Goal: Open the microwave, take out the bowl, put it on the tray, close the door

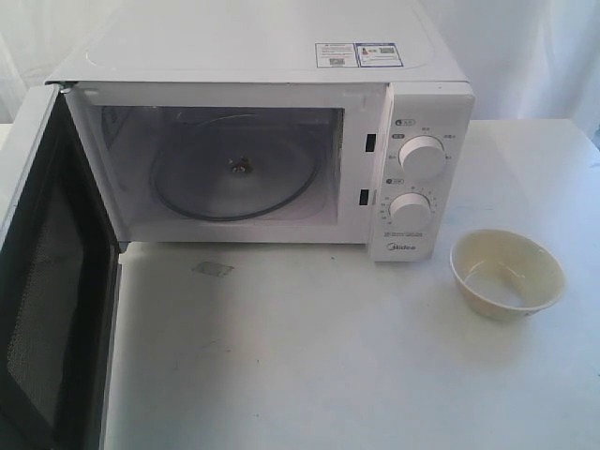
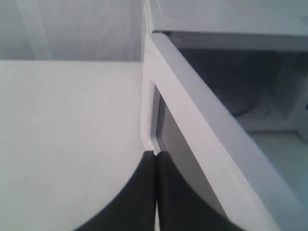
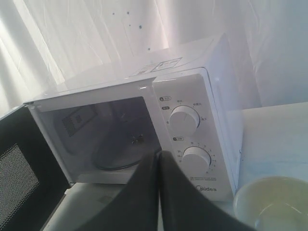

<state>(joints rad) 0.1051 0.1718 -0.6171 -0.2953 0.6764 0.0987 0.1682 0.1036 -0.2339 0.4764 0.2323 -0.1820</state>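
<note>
The bowl (image 1: 507, 274) sits on the table (image 1: 309, 366) right of the microwave (image 1: 281, 66), no tray in sight. The door (image 1: 56, 309) hangs wide, so we reckon closing comes next. Left fingers (image 2: 139, 202) are clenched empty at its edge, right fingers (image 3: 139, 197) likewise; a steady push is needed.

A white table (image 1: 328, 366) carries 3 things. The white Midea microwave (image 1: 234, 47) stands at the back, left of centre. The pale cream bowl (image 1: 507, 274) sits upright and empty directly on the tabletop, near the microwave's front right corner but not touching it. 1 small greyish patch (image 1: 213, 269) lies flat on the surface just in front of the microwave's open cavity; what it is cannot be told.
</note>
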